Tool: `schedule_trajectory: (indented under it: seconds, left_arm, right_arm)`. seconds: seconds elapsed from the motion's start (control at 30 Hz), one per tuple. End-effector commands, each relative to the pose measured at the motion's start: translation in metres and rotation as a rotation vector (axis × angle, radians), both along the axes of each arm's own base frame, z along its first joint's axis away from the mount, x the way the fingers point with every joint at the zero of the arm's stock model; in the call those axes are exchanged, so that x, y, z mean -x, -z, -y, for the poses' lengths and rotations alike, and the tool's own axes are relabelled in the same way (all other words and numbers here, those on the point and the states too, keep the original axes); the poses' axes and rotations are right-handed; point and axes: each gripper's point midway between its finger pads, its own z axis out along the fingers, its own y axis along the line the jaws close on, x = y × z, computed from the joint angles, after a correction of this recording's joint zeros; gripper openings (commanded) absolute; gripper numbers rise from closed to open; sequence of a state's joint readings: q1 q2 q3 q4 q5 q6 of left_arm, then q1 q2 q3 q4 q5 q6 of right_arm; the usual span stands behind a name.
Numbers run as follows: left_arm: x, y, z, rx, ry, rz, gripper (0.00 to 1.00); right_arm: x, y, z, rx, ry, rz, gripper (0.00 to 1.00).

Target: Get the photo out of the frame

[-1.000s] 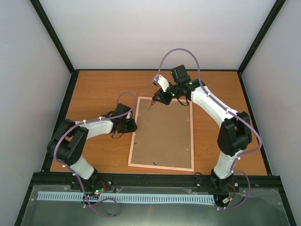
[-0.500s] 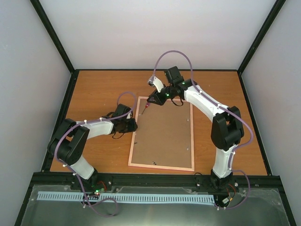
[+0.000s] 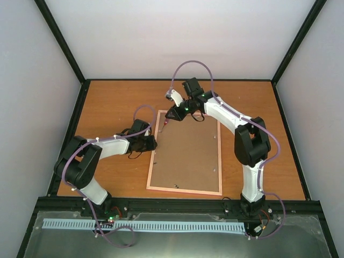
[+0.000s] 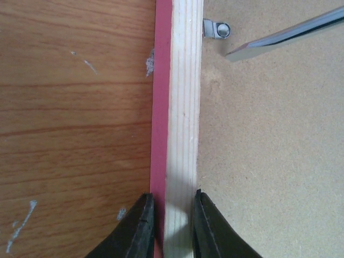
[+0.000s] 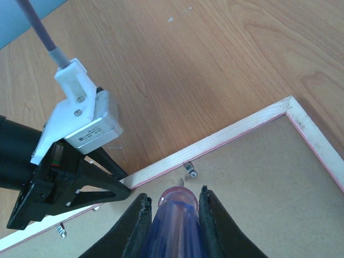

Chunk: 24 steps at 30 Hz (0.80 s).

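Overhead view: the frame (image 3: 184, 191) lies flat and face down on the table (image 3: 107, 107), midway between the two arms, with its brown backing board (image 3: 188, 156) turned upward. The photo is hidden beneath that board and shows in no view.

The left gripper (image 3: 152, 143) meets the frame at the side rail (image 4: 183, 118) nearest the left arm, about a third of the way down from the far corner. In the left wrist view its two fingers (image 4: 137, 228) straddle this rail. One finger presses the pink outer edge and the other the inner edge of the pale wood strip, so the jaws are closed onto the rail.

The right gripper (image 3: 173, 114) hangs over the frame's far left corner. Its jaws are clamped around the translucent handle of a screwdriver (image 5: 177, 215), which points down toward the board.

In the left wrist view the screwdriver's metal blade comes in over the board from the right. Its tip ends just beside a small metal clip (image 4: 216, 29) fixed at the inner edge of the same rail, further along from the left fingers. Whether the tip touches the board cannot be told.
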<state>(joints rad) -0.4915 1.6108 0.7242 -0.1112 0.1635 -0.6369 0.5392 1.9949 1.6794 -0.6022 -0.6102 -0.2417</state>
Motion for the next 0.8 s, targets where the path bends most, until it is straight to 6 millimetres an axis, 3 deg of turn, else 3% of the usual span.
schedule_trajectory:
  seconds: [0.0,0.57,0.67,0.77]
  left_arm:
    - [0.013,0.018,-0.007,-0.028,-0.031,-0.06,0.01]
    - [0.015,0.02,-0.008,-0.026,-0.031,-0.063,0.01]
    - [0.015,0.021,-0.008,-0.027,-0.031,-0.066,0.01]
    - [0.015,0.021,-0.007,-0.025,-0.03,-0.065,0.01]
  right_arm:
    - [-0.006,-0.008,-0.009,-0.024,0.001,0.01,0.03]
    - [-0.019,0.01,-0.007,0.028,0.069,-0.007,0.03]
    - [-0.017,0.01,-0.007,0.025,0.061,-0.017,0.03]
    - [-0.003,0.005,-0.015,-0.018,-0.016,-0.041,0.03]
